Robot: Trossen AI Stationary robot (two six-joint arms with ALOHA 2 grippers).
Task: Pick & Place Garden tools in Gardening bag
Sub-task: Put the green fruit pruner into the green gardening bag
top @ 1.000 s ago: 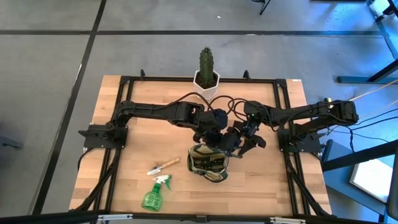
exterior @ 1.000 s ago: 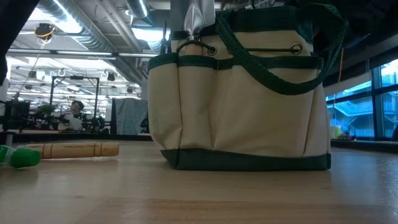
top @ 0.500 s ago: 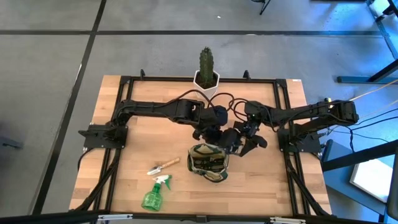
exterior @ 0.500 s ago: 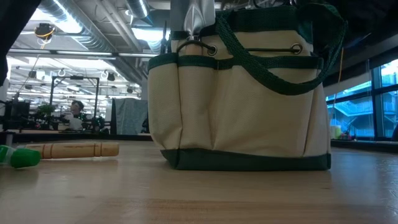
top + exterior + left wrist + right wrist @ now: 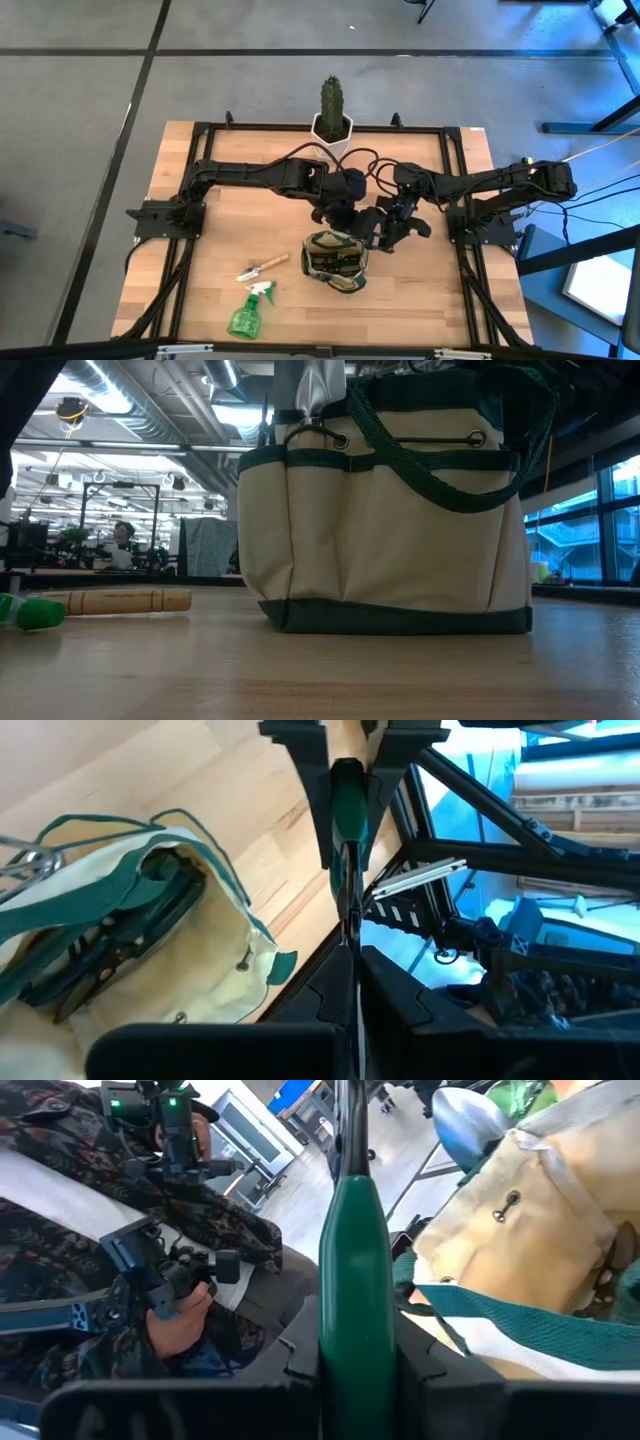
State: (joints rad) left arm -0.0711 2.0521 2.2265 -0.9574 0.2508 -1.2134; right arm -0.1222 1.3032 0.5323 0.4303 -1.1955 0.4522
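Between right pincer (image 5: 357, 1350) fingers, green-handled tool (image 5: 356, 1260).

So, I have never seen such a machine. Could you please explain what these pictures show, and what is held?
It is a robot with two dark jointed arms on a wooden table. One picture looks down from above, one looks level across the tabletop, and two come from cameras on the wrists.

On the table stand a small tan and green fabric bag and a green cactus in a white pot. A wooden-handled silver trowel and a translucent green spray bottle lie near the bag. Dark shears are already inside it.

Beside the bag, both grippers hold one green-handled metal tool. The right gripper grips its handle and the left gripper its thin shaft.
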